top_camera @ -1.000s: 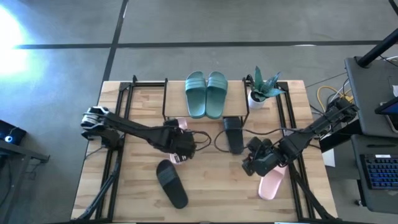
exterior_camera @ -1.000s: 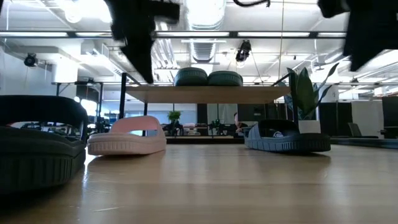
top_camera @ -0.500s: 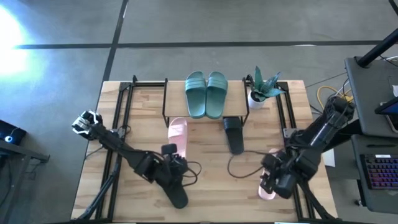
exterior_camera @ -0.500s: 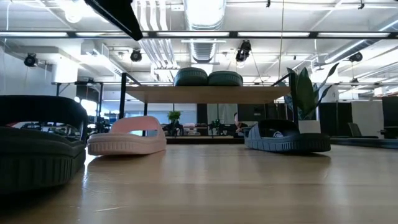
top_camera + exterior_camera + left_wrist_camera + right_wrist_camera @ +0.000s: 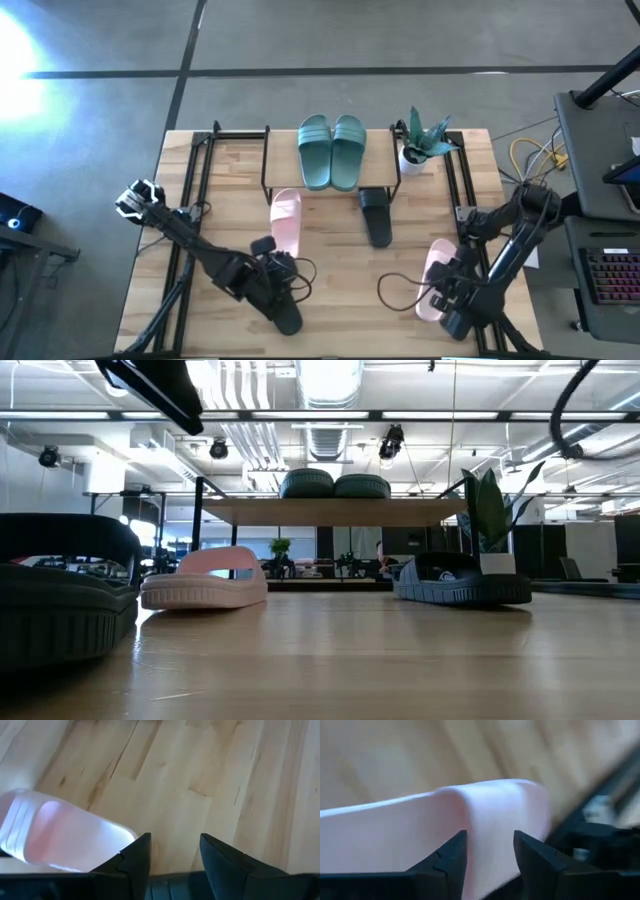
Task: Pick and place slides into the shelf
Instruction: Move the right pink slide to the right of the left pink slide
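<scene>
wooden table (image 5: 330, 280) holds scattered slides. left gripper (image 5: 283, 283), lower left, fingers apart over a black slide (image 5: 277, 298); right gripper (image 5: 436, 296), lower right, fingers apart at a pink slide (image 5: 438, 268).

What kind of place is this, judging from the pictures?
Probably a robotics lab or workshop inside an open office. The wooden table stands on a bare concrete floor, exposed ceiling ducts and strip lights run overhead, and a computer keyboard sits beside the table.
</scene>
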`<move>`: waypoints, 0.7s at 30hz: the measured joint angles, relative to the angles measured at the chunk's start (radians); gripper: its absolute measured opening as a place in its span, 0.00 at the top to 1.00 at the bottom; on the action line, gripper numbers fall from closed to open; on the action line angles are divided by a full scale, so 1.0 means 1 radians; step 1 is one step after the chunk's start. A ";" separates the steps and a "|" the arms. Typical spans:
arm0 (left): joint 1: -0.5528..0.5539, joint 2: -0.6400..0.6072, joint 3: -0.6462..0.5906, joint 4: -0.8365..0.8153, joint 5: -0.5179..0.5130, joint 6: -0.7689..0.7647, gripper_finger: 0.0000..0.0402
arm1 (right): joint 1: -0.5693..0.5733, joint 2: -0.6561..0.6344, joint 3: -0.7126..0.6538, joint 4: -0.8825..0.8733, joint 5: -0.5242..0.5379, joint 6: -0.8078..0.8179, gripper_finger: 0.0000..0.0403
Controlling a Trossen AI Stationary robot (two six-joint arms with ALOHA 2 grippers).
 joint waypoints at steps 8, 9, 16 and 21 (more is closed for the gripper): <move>-0.011 0.000 -0.043 -0.008 0.000 -0.096 0.62 | 0.003 0.119 0.003 -0.114 0.002 0.004 0.63; -0.013 0.000 -0.052 -0.008 0.001 -0.108 0.62 | 0.001 0.123 -0.002 -0.092 -0.002 -0.010 0.64; -0.023 0.000 -0.064 -0.010 0.022 -0.159 0.62 | 0.001 0.129 -0.048 -0.039 -0.024 0.019 0.69; -0.021 0.000 -0.064 -0.012 0.023 -0.166 0.62 | 0.001 0.129 -0.081 -0.031 -0.024 0.044 0.81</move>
